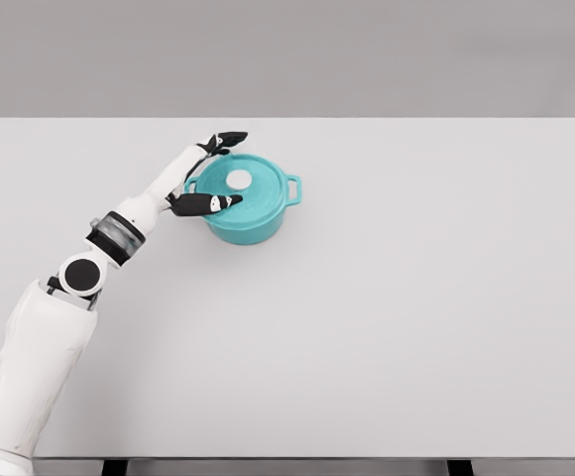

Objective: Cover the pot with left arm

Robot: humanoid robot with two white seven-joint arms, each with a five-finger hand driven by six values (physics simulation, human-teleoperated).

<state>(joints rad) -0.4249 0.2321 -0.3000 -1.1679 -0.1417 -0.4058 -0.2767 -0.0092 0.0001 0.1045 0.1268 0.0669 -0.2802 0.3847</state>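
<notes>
A teal pot with two side handles stands on the white table, left of the middle. Its teal lid with a white knob sits flat on top of it. My left hand comes in from the lower left and hovers at the pot's left side. The hand is open: the thumb lies over the lid's near-left rim and the fingers reach past its far-left rim, spread wide apart. Nothing is grasped. The right arm is out of view.
The white table stretches wide to the right and front of the pot. Its far edge runs just behind the pot, and its front edge lies near the bottom of the picture.
</notes>
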